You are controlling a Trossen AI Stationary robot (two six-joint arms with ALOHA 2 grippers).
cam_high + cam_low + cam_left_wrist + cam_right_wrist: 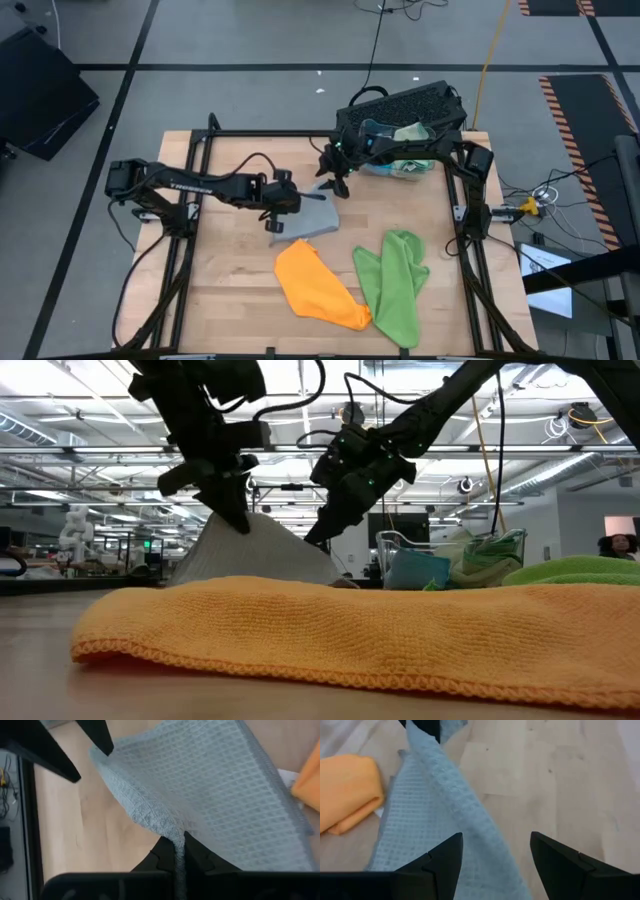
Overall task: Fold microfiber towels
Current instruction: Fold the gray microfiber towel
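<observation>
Since it tents up from the table (240, 300) in a limp peak, the grey towel (312, 218) near the middle looks light and floppy, best taken by corners; the left gripper (276, 212) has its fingers clenched on one edge, while the right gripper (335, 183) hovers just beside, fingers spread and empty.

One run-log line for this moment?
left end effector: shut on grey towel, lifted | right end effector: open beside it | orange towel, green towel: unfolded
</observation>
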